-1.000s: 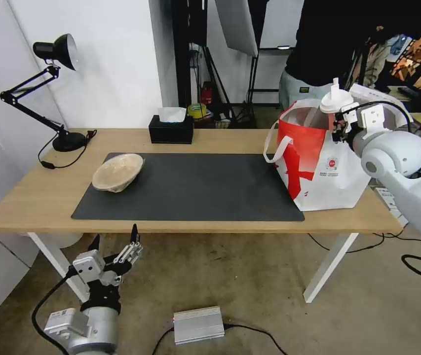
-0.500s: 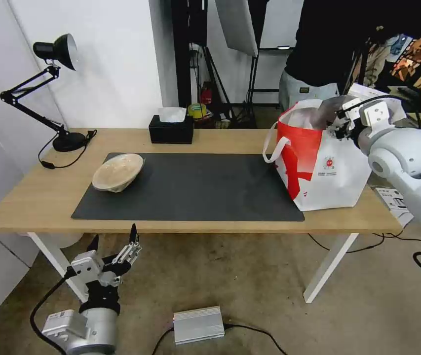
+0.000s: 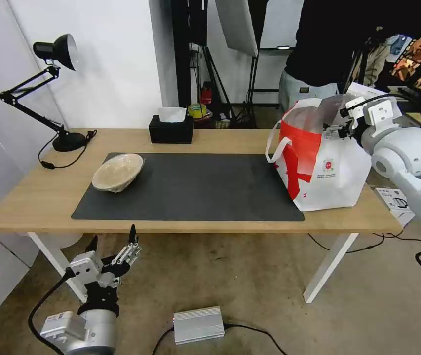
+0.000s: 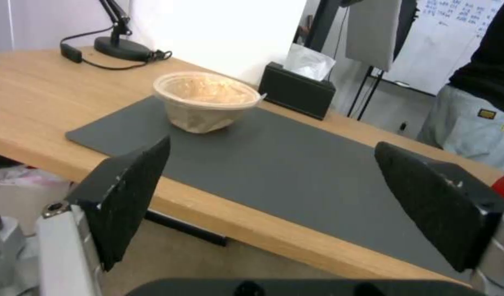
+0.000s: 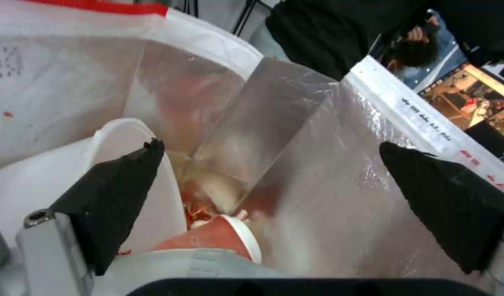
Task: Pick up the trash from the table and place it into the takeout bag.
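A shallow beige bowl (image 3: 117,172) (image 4: 206,100) sits tilted on the left end of the dark mat (image 3: 195,187) on the table (image 3: 32,197). The white and red takeout bag (image 3: 324,162) stands on the table's right end. My right gripper (image 3: 336,129) (image 5: 269,144) hangs open at the bag's mouth with nothing between its fingers. Inside, against the silvery lining (image 5: 317,164), lie the red cup (image 5: 219,236) and a white bowl (image 5: 120,135) with red scraps. My left gripper (image 3: 114,235) (image 4: 272,143) waits open short of the table's front edge, in front of the beige bowl.
A black tissue box (image 3: 171,129) stands at the table's back edge and a black desk lamp (image 3: 67,142) at the back left corner. A person in black (image 3: 328,44) stands behind the bag. A silver box (image 3: 199,324) and cables lie on the floor.
A second ago my right gripper held the lidded cup above the bag. It rose a little and opened; the cup now lies inside. The left arm stayed put.
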Robot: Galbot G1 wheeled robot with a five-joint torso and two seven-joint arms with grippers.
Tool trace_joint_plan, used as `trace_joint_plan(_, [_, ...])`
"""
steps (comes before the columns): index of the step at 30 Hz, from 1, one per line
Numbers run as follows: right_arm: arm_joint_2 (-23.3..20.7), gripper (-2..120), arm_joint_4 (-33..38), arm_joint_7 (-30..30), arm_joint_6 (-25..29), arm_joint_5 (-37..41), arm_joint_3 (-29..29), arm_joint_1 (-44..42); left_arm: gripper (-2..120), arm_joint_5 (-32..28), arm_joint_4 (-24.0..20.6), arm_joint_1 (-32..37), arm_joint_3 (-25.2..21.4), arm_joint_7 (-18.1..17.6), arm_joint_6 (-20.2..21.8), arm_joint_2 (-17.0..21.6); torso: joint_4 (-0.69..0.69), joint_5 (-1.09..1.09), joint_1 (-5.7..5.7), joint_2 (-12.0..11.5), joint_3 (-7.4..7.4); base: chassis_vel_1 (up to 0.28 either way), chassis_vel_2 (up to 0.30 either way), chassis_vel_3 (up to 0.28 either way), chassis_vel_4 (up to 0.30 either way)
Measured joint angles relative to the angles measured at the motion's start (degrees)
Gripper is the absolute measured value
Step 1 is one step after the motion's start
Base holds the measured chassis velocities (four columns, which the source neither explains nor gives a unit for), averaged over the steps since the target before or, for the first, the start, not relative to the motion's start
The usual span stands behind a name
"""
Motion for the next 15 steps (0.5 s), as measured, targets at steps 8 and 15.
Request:
trace_joint_plan(8, [2.4, 100, 3.8, 11.2, 2.4, 8.7, 1.8, 0.1, 100, -0.1, 0.2, -0.2, -0.2, 0.0, 0.0, 0.1, 0.02, -0.01, 0.00, 0.0, 0.00, 0.000, 0.000, 0.000, 0.000])
trace_joint_plan(15, [3.9, 100, 8.2, 17.4, 12.1, 11.8, 3.1, -2.9, 100, -0.1, 0.5, -0.3, -0.3, -0.1, -0.1, -0.2, 0.01, -0.01, 0.00, 0.0, 0.00, 0.000, 0.000, 0.000, 0.000])
